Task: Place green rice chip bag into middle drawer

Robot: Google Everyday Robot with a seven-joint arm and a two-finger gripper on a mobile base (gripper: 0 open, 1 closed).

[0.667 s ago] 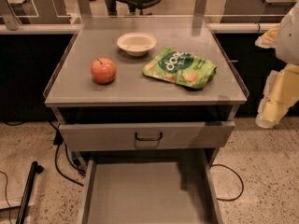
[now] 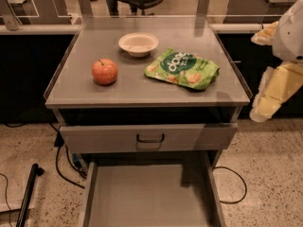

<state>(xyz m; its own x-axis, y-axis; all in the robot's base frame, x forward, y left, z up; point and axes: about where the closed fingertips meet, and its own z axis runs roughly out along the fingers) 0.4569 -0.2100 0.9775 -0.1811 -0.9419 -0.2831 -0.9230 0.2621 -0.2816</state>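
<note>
The green rice chip bag (image 2: 182, 69) lies flat on the grey cabinet top (image 2: 142, 91), right of centre, with its dark green circle and white letters facing up. The middle drawer (image 2: 147, 195) is pulled out at the bottom of the view, and its flat grey floor is bare. My gripper (image 2: 263, 107) hangs at the right edge of the view. It is beside the cabinet's right front corner, to the right of the bag and apart from it. It holds nothing that I can see.
A red apple (image 2: 104, 71) sits on the left of the top. A white bowl (image 2: 138, 43) sits behind the bag. The grey drawer front with a black handle (image 2: 150, 138) is above the open drawer. Cables (image 2: 64, 167) and a black rod (image 2: 27, 193) lie on the floor at left.
</note>
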